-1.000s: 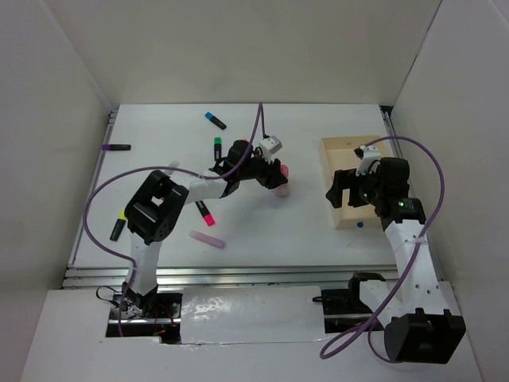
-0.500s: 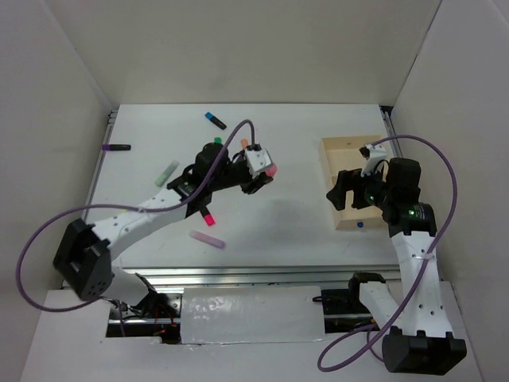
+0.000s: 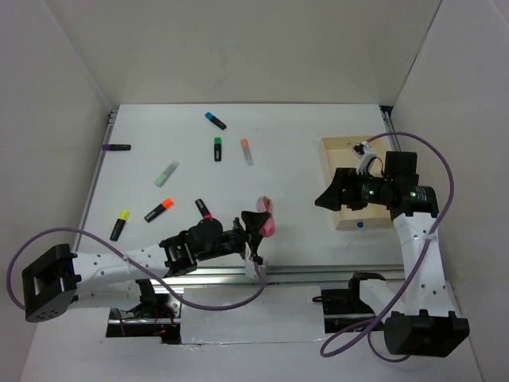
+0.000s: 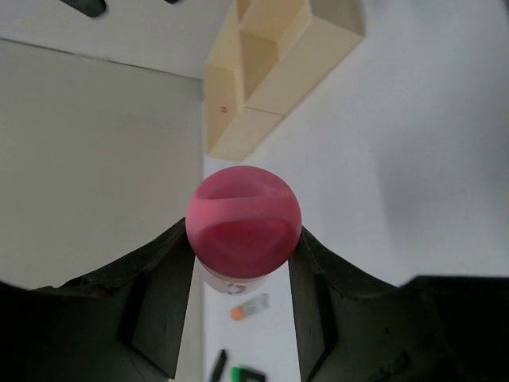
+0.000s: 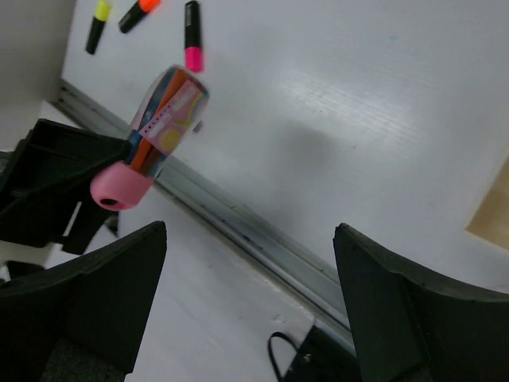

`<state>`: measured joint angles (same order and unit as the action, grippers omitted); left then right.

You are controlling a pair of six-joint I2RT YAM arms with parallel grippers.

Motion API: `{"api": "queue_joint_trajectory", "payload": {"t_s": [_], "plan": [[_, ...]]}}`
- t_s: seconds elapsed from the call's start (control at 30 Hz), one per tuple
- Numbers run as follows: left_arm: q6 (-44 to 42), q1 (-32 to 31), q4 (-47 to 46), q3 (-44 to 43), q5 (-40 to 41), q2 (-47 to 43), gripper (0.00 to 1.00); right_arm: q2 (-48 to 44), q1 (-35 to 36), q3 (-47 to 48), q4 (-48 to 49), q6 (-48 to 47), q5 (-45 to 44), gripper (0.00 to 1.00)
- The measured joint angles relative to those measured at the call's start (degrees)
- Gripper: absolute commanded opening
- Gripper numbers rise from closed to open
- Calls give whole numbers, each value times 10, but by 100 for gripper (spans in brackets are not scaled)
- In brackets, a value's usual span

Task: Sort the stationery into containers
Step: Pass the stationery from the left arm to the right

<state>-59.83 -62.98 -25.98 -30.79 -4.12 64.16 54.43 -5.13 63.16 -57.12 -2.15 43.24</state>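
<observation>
My left gripper is shut on a pink-capped tube with a colourful label and holds it above the table's front edge. The tube's cap fills the left wrist view, and the tube also shows in the right wrist view. My right gripper is open and empty, in the air by the left side of the tan wooden tray. The tray shows empty compartments. Highlighters lie loose on the table: blue, green, pale orange, pale green, purple, yellow, orange, pink.
White walls close the table on three sides. A metal rail runs along the front edge. Purple cables loop off both arms. The left arm lies low along the front of the table.
The left arm has swung from the middle of the table down to the front edge, carrying the pink tube. The right gripper has tilted slightly left by the tray.
</observation>
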Motion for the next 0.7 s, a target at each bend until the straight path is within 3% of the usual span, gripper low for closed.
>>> {"api": "queue_joint_trajectory", "payload": {"t_s": [0.33,0.7], "plan": [[-212,-36,-192,19,39,71,0,56,14,-17,26,144,87,92],[-271,-46,-264,-10,47,142,0,93,128,-19,128,244,130,92]]}}
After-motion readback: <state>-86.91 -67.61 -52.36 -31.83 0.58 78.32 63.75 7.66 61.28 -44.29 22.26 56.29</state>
